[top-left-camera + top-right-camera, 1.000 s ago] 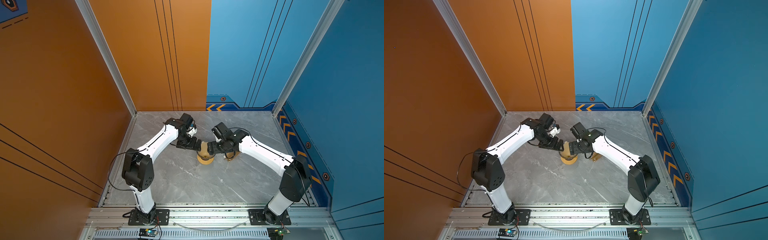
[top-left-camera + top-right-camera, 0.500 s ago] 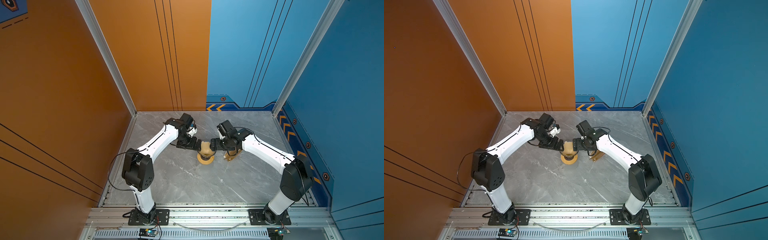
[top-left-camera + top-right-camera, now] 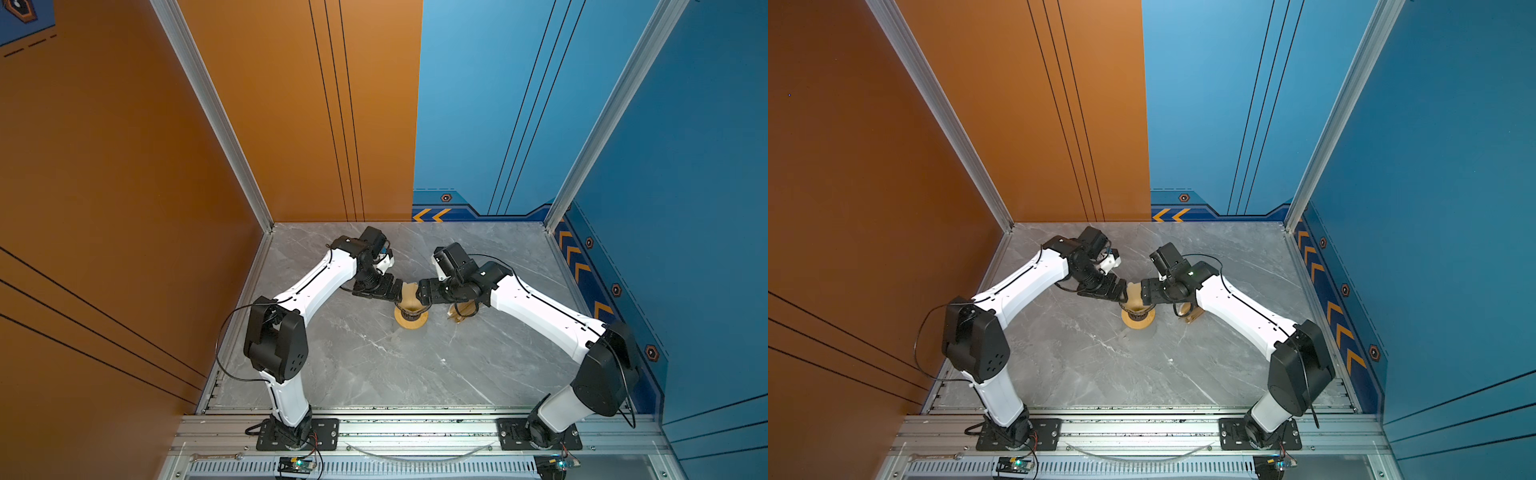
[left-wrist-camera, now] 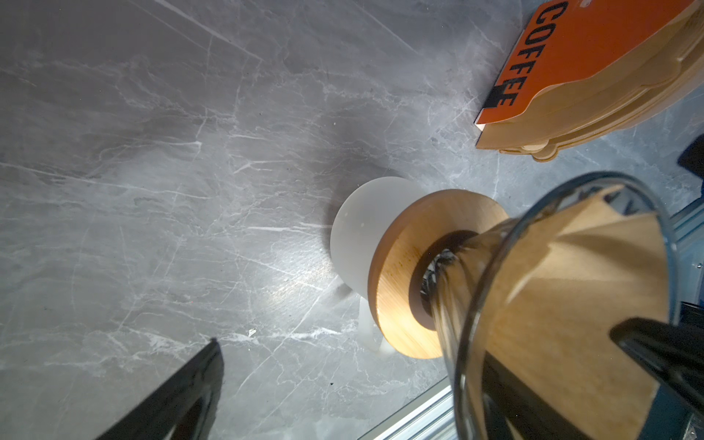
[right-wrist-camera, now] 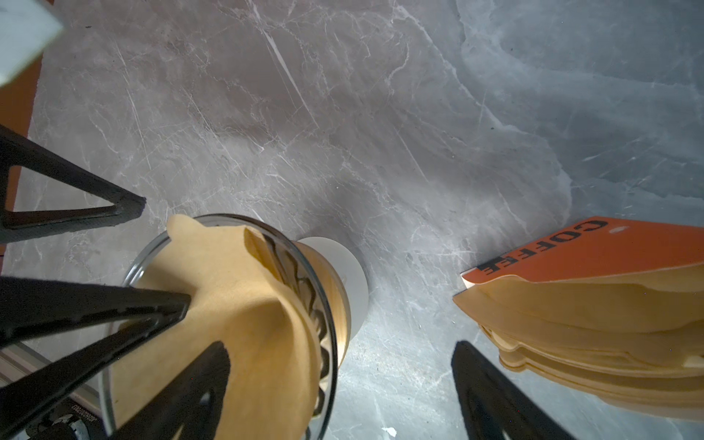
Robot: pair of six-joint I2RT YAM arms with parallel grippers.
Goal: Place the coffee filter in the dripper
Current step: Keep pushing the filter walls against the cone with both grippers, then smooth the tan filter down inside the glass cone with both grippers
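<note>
On the left of the grey marble surface (image 3: 374, 365), the left arm (image 3: 316, 286) reaches inward and the left gripper (image 3: 397, 293) meets the dripper (image 5: 304, 282) from that side. Its jaws stand wide apart and clamp nothing. In the left wrist view one jaw lies inside the paper cone, on the coffee filter (image 4: 571, 289), while the other hangs outside, clear of the dripper and above bare surface.

At the centre in both top views, the dripper stands upright in a tan wooden ring (image 4: 396, 274), which rests on a frosted white base (image 4: 354, 236). The coffee filter sits inside the dripper, point down. Its paper is creased; one edge folds inward, and a small tab rises above the rim near the left gripper's outer jaw. Dark spiral ribs show through the clear wall where the paper stands off it.

To the right, the right gripper (image 3: 420, 293) faces the left one across the cone. Its jaws are spread wide and hold nothing. One jaw lies over the paper inside the dripper, though whether it presses the paper I cannot tell. The other hangs outside, between the dripper and a packet of stacked brown filters (image 5: 590, 304). That packet, with an orange label reading COFFEE, lies on the surface just right of the wooden ring, apart from it and partly under the right arm (image 3: 540, 307).
</note>
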